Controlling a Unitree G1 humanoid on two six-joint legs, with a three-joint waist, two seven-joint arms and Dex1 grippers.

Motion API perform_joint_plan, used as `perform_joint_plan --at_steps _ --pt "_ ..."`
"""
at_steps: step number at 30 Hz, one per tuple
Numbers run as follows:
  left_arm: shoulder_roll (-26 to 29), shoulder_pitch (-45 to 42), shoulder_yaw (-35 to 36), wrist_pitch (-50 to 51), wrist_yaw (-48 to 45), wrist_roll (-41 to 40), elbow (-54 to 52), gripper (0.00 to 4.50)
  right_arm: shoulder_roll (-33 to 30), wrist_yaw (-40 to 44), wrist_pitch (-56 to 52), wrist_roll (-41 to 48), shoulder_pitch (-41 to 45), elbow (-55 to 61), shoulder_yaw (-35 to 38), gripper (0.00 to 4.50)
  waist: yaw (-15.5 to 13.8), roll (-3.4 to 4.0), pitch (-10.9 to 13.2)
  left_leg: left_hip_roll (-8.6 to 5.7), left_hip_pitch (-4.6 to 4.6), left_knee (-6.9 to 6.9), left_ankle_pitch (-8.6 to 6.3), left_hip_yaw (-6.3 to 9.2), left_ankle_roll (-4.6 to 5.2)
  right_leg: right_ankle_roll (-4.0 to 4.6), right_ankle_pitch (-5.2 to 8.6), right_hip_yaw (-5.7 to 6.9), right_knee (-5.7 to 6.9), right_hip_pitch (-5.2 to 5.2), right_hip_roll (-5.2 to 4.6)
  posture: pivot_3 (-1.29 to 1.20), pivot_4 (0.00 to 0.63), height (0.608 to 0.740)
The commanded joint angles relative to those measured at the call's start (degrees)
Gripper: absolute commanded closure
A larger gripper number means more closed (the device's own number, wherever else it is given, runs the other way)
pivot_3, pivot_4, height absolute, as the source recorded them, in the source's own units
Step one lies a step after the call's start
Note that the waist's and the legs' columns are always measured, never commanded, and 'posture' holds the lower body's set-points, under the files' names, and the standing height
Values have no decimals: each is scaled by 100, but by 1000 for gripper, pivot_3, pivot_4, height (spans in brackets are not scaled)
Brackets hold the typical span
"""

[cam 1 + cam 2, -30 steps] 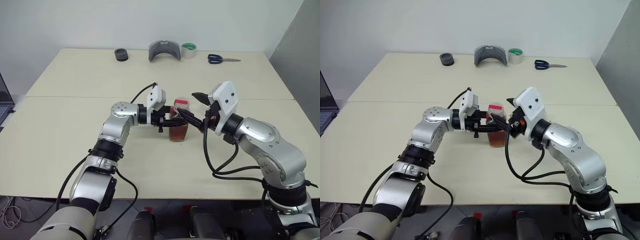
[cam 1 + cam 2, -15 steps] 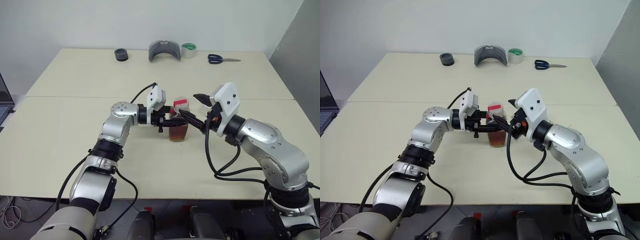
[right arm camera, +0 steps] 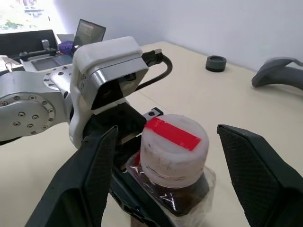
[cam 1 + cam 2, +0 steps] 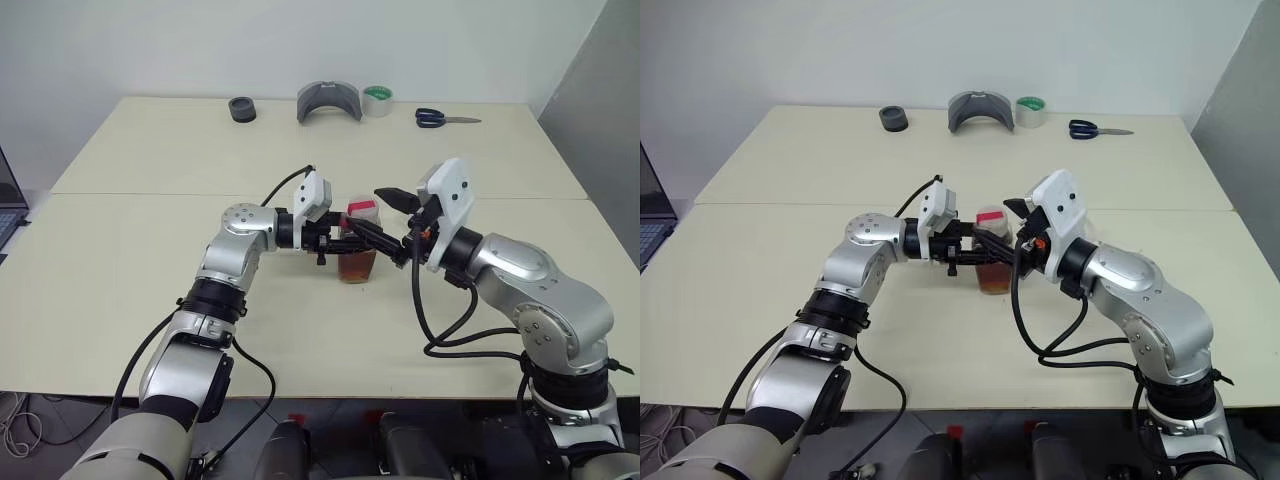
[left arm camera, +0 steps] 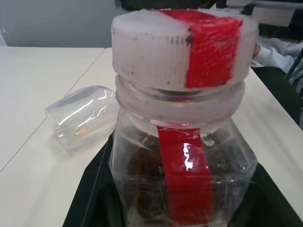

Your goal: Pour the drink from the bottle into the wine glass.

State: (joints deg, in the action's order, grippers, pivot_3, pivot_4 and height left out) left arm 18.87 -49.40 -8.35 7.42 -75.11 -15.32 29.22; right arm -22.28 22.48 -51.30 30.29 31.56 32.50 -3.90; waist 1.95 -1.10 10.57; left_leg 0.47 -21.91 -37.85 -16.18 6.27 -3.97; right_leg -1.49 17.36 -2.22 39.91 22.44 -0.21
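The bottle [image 4: 358, 250] stands upright mid-table, clear plastic with reddish-brown drink [image 4: 357, 266] in its lower part and a white cap with a red strip [image 3: 173, 142]. My left gripper [image 4: 335, 243] reaches in from the left and is shut on the bottle's body. My right gripper [image 4: 378, 216] comes from the right and is open, one finger [image 3: 92, 179] on each side of the cap with gaps between. A clear rounded vessel [image 5: 83, 123], apparently the wine glass, lies on its side on the table beyond the bottle; its stem is hidden.
Along the table's far edge sit a black round piece [image 4: 242, 109], a grey curved holder [image 4: 328, 100], a tape roll [image 4: 377, 99] and blue-handled scissors [image 4: 440, 118]. A laptop [image 4: 8, 205] stands off the left side. A seam crosses the table [image 4: 140, 195].
My right wrist has rolled a little and its fingers have edged leftward around the cap. The bottle and the left gripper have stayed put.
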Motion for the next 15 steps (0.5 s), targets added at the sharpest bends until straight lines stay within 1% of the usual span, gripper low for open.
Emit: perform_joint_plan --at_steps 1,15 --pt "12 -137 149 -91 -2 -113 -194 2686 12 21 72 -66 226 -7 -88 941 1 1 0 0 0 0 0 0 0 0 0 0 0 0 0 0 150 740" --pt "14 -95 144 -61 26 -123 -250 2686 33 -50 227 -359 240 -206 -123 941 0 1 0 0 0 1 0 1 0 0 0 1 0 1 0 0 150 740"
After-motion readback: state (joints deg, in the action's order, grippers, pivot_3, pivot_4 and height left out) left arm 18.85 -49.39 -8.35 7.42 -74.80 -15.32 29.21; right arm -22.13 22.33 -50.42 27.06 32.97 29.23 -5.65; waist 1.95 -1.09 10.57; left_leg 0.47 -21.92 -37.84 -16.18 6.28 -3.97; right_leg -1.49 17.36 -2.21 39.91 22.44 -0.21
